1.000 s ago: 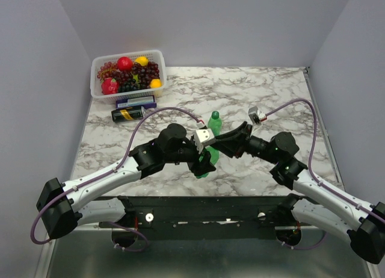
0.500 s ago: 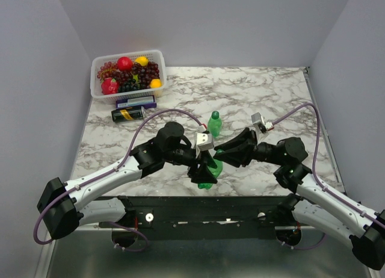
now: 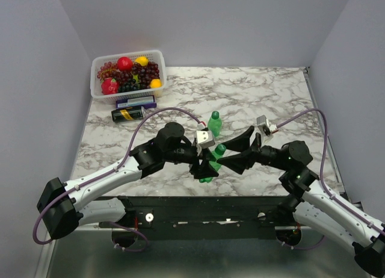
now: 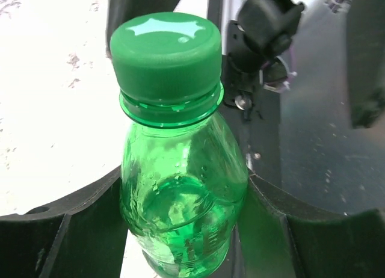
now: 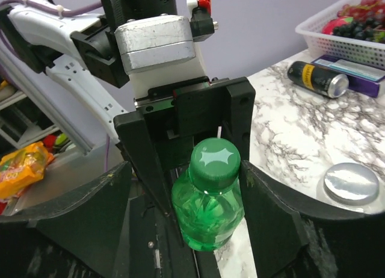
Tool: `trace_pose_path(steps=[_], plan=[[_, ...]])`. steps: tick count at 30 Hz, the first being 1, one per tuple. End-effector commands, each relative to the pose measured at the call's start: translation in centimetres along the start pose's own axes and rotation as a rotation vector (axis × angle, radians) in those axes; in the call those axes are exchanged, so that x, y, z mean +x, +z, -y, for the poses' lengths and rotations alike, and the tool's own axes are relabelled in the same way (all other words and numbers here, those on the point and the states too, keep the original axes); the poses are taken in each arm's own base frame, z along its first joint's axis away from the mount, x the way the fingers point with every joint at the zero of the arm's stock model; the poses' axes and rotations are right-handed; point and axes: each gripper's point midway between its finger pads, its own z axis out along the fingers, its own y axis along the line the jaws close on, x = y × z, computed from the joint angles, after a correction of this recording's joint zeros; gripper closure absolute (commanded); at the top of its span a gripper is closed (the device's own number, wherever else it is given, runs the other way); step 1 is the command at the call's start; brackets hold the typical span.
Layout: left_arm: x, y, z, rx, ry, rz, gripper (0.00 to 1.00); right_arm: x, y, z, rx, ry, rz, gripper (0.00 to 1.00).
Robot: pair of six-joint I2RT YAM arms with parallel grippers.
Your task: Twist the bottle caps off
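Note:
My left gripper [image 3: 206, 167] is shut on the body of a translucent green bottle [image 4: 183, 188], holding it tilted above the table's near edge. Its dark green cap [image 4: 165, 46] sits on the neck. My right gripper [image 3: 224, 154] is open around that cap [image 5: 215, 160]: one finger lies close beside it, the other stands well apart. A second green bottle [image 3: 215, 123] with its cap on stands upright on the marble just behind. A silvery-grey cap [image 5: 351, 183] shows low at the right of the right wrist view; what is under it is hidden.
A white basket [image 3: 96, 66] of fruit stands at the back left. In front of it lie a purple-blue box [image 3: 135, 101] and a dark can [image 3: 128, 114] with a yellow label. Grey walls close the left, back and right sides.
My right gripper has opened and let go of the cap. The left gripper still holds the bottle, now with its cap showing.

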Motion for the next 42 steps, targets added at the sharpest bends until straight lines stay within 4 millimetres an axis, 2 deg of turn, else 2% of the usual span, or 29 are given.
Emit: trace_pose_path(steps=[1,2,6,10,12,14,16,17,19,24,42], plan=[[-2.3,-0.8,-2.0,-0.148,0.031,0.056,0.97,-0.1,-1.0,1.5,0.13,0.004,0.016,0.18],[-2.3,-0.9,-2.6,-0.184,0.03,0.059,0.97,-0.5,-1.1,1.8,0.158,0.008,0.03,0.18],[-2.5,-1.7,-3.8,-0.281,0.041,0.071,0.97,-1.9,-2.3,5.2,0.4,0.079,0.089,0.2],[-2.6,-2.0,-4.3,-0.331,0.045,0.074,0.97,-2.7,-2.0,6.0,0.446,0.161,0.156,0.3],[-2.3,-2.0,-4.6,-0.343,0.038,0.061,0.97,-3.5,-1.3,5.5,0.44,0.172,0.181,0.32],[-2.1,-1.9,-4.9,-0.353,0.034,0.053,0.97,-3.1,-0.3,5.4,0.45,0.189,0.157,0.33],[-1.9,-1.8,-5.0,-0.358,0.029,0.045,0.97,-3.8,0.1,5.7,0.493,0.183,0.173,0.34],[-1.9,-1.8,-5.1,-0.362,0.029,0.045,0.97,-3.0,0.7,5.7,0.496,0.191,0.15,0.34],[-1.7,-1.7,-5.3,-0.371,0.024,0.035,0.97,-3.3,1.2,5.7,0.514,0.194,0.156,0.34],[-1.4,-1.7,-5.7,-0.389,0.02,0.024,0.97,-2.3,2.7,6.1,0.556,0.202,0.116,0.34],[-1.1,-1.4,-5.6,-0.386,0.024,0.007,0.97,-1.8,5.6,4.8,0.464,0.198,0.088,0.34]])
